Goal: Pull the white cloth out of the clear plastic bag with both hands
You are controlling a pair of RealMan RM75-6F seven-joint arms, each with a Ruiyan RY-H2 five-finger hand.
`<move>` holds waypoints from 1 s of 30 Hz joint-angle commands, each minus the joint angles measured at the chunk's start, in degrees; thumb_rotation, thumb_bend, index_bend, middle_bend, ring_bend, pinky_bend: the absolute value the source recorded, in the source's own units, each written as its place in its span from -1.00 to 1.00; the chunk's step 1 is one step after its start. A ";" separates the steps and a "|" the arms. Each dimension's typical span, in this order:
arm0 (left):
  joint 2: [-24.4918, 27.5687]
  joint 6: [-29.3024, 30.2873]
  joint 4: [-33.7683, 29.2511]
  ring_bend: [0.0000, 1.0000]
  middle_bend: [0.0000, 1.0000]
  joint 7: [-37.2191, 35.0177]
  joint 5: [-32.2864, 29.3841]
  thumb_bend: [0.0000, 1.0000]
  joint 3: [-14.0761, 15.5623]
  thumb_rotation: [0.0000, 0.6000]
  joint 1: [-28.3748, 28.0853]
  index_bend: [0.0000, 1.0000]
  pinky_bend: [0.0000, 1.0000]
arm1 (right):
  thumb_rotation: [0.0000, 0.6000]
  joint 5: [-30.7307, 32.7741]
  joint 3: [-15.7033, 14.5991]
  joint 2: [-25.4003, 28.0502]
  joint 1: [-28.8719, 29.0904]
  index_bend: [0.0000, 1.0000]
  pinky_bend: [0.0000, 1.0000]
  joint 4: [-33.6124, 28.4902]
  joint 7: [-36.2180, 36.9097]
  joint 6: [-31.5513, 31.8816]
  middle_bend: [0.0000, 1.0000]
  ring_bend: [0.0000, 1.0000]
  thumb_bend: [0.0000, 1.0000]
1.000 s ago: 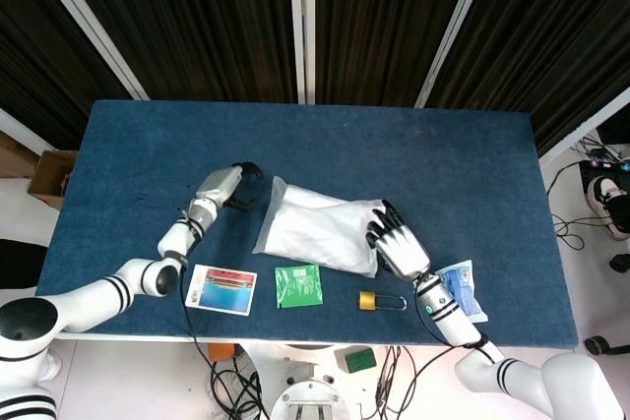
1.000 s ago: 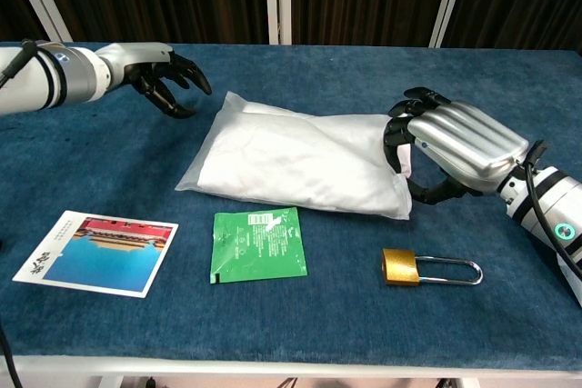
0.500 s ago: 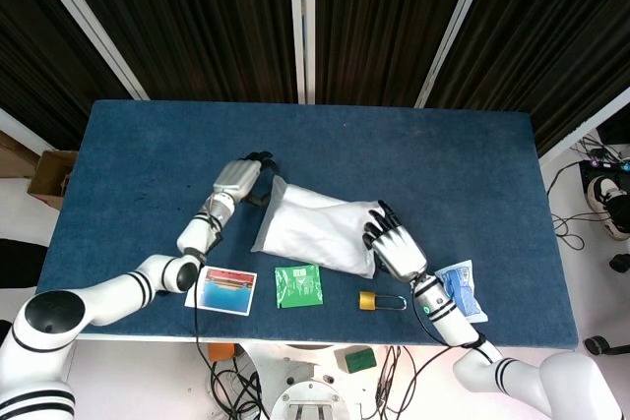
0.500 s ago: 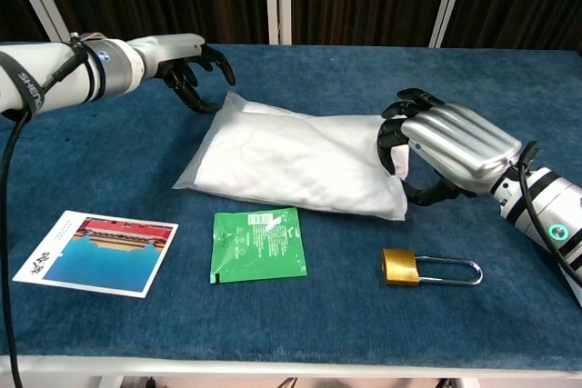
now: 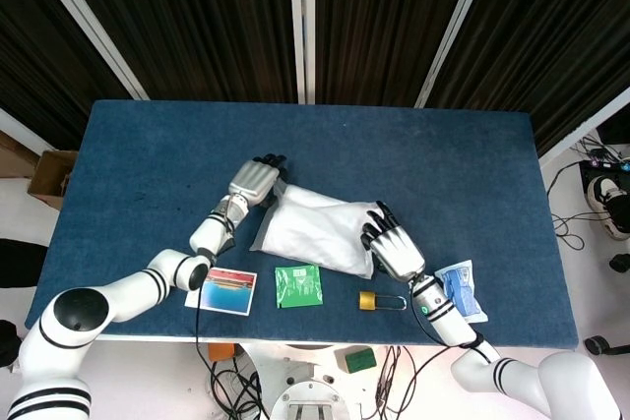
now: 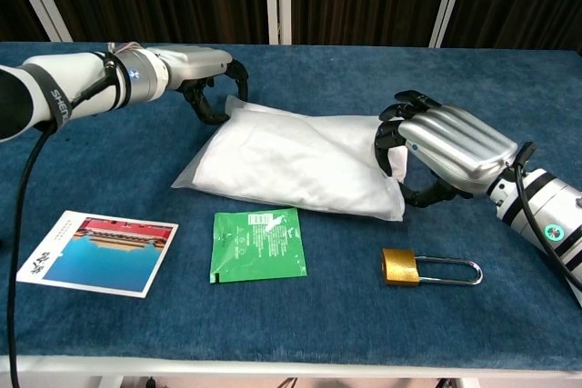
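White cloth [image 6: 291, 165], sealed inside the clear plastic bag [image 6: 195, 174], lies mid-table. Right hand [image 6: 436, 152] curls its fingers onto the bag's near-right end, apparently to anchor it. Left hand [image 6: 214, 74] hooks its fingers at the far-left corner; whether they actually pinch the film cannot be determined. Bag opening is not discernible.

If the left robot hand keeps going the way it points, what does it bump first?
Probably the bag. The left robot hand points at its near corner, seemingly almost touching already.
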 commanded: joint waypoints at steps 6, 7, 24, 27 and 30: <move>-2.14 2.55 1.54 -0.85 -0.68 0.35 0.21 -0.16 -0.77 1.00 0.85 0.06 -0.58 | 1.00 0.00 -0.18 -0.11 -0.12 0.88 -0.87 0.45 0.62 0.00 -0.21 -0.70 -0.07; -2.47 2.82 1.76 -0.85 -0.64 -0.01 0.30 -0.16 -0.94 1.00 1.10 0.11 -0.58 | 1.00 0.01 -0.21 -0.10 -0.17 0.88 -0.87 0.49 0.75 0.03 -0.21 -0.70 -0.07; -1.04 11.65 0.34 -0.72 -0.31 -10.11 6.81 0.07 -1.39 1.00 8.47 0.44 -0.56 | 1.00 -0.63 0.09 2.36 -0.10 0.89 -0.88 -0.05 0.75 1.59 -0.20 -0.69 -0.07; 0.31 12.48 -0.37 -0.72 -0.31 -10.55 7.42 0.07 -1.06 1.00 9.84 0.44 -0.56 | 1.00 -0.65 0.25 3.20 -0.09 0.89 -0.87 -0.54 0.49 1.88 -0.20 -0.69 -0.07; 1.32 12.98 -0.89 -0.72 -0.31 -10.70 7.54 0.07 -0.82 1.00 11.10 0.43 -0.56 | 1.00 -0.62 0.29 3.91 -0.25 0.89 -0.87 -0.88 0.57 2.17 -0.19 -0.69 -0.07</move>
